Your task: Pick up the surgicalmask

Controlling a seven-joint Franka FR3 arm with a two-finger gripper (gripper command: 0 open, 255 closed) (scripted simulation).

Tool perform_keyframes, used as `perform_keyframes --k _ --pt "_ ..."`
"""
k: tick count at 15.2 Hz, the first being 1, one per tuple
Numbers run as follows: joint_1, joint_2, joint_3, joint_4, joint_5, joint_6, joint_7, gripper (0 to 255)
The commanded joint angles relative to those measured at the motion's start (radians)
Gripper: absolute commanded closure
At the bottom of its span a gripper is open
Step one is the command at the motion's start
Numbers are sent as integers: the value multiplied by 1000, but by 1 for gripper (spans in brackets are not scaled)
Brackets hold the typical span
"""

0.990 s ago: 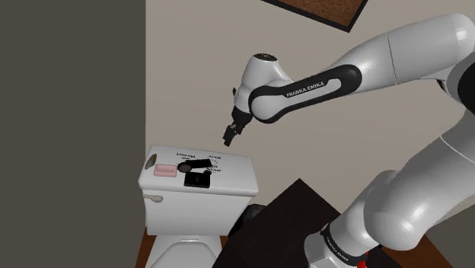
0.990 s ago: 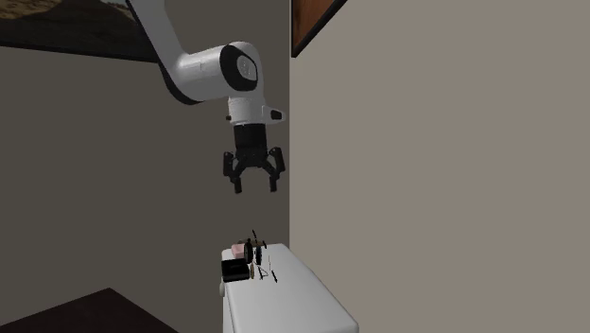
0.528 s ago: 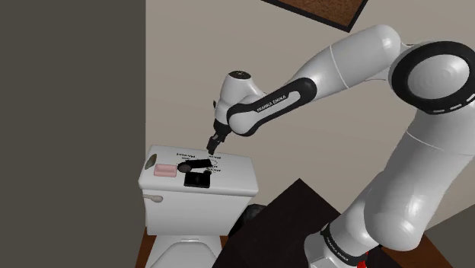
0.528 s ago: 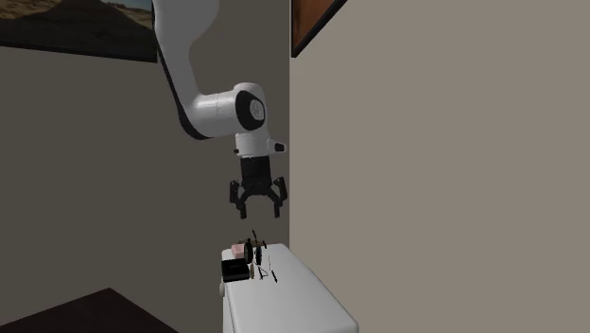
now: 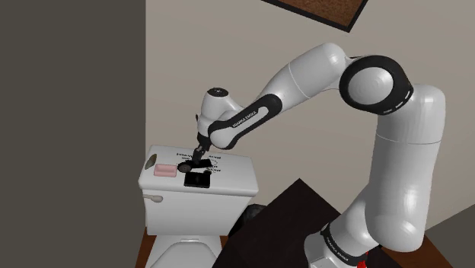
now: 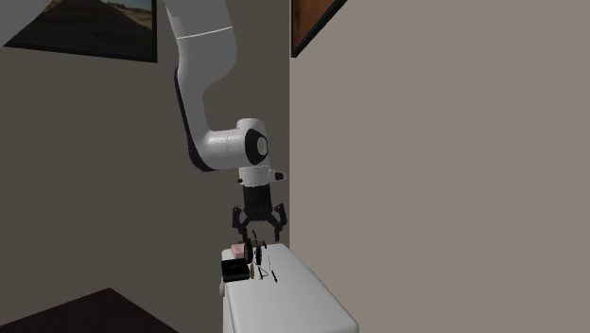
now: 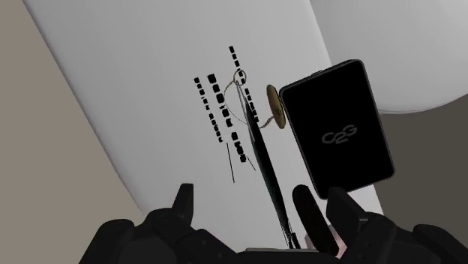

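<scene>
Above tank lid [image 5: 237, 181]: hand [image 6: 255, 230] spread over surgical mask [image 7: 262, 161], black slab [image 7: 337, 127] beside.

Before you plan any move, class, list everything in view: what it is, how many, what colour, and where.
toilet tank: one, white, shoulder view's lower left
surgical mask: one, drawn as thin dark lines and dashes, on the tank lid
flat device: one, black, on the lid beside the mask
small disc: one, brownish, between mask and device
pink item: one, on the lid's far end from the arm
framed pictures: two, dark frames, high on the walls in the second exterior view
stand: one, dark, shoulder view's lower right
arm: one, white with dark joints, reaching over the tank
end effector: one, black, open, just above the mask
</scene>
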Motion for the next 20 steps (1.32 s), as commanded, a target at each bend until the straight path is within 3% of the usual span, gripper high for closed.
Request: perform_keyframes --k 1,7,8,20 --pt "4 29 -5 12 -7 17 4 0" --pt "13 83 -17 25 -20 58 16 0" --pt "12 84 -17 27 -19 58 15 255" --pt "7 47 -9 16 -11 31 8 255"
